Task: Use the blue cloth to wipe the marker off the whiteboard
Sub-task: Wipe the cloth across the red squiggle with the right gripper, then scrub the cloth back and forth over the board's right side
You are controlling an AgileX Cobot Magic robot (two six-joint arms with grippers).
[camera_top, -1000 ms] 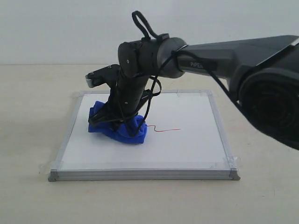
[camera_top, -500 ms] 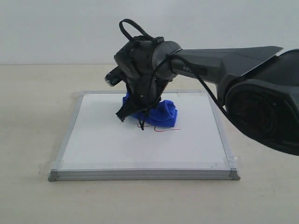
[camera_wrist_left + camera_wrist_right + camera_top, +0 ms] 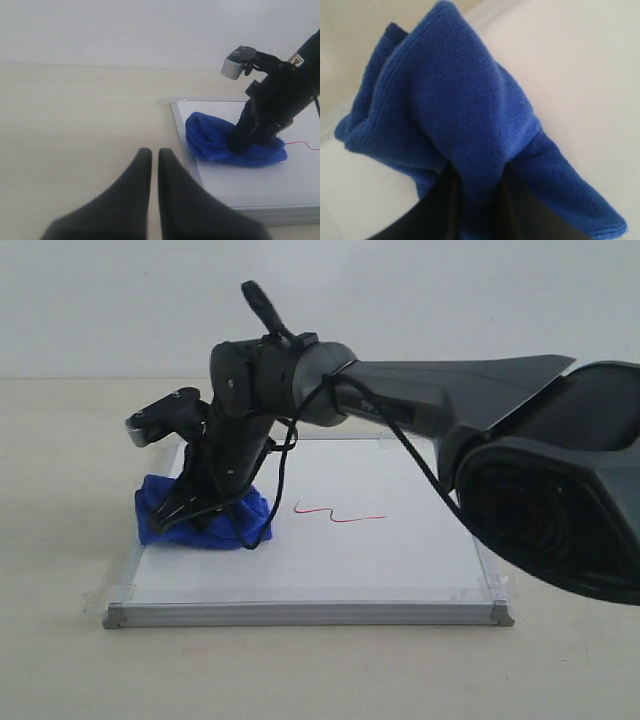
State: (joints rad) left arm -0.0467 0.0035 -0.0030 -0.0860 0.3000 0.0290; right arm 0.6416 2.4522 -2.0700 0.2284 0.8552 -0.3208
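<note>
The whiteboard (image 3: 400,560) lies flat on the table, and the red marker squiggle (image 3: 340,514) runs across its middle. My right gripper (image 3: 195,515) reaches across to the board's left edge, shut on the bunched blue cloth (image 3: 160,520) and pressing it down, well to the left of the squiggle. The right wrist view shows the cloth (image 3: 450,100) pinched in the right gripper (image 3: 477,185) over the white board (image 3: 580,75). In the left wrist view my left gripper (image 3: 150,160) is shut and empty above bare table beside the board (image 3: 250,185), with the cloth (image 3: 215,142) beyond it.
The right arm's dark body (image 3: 560,490) fills the right side of the exterior view and hangs over the board. Clear tape (image 3: 495,585) holds the board's corners. The beige table (image 3: 60,460) extends around the board, with a pale wall behind it.
My right gripper swung the cloth from just left of the squiggle to behind it, then back left to the board's left edge. The red line looks the same.
</note>
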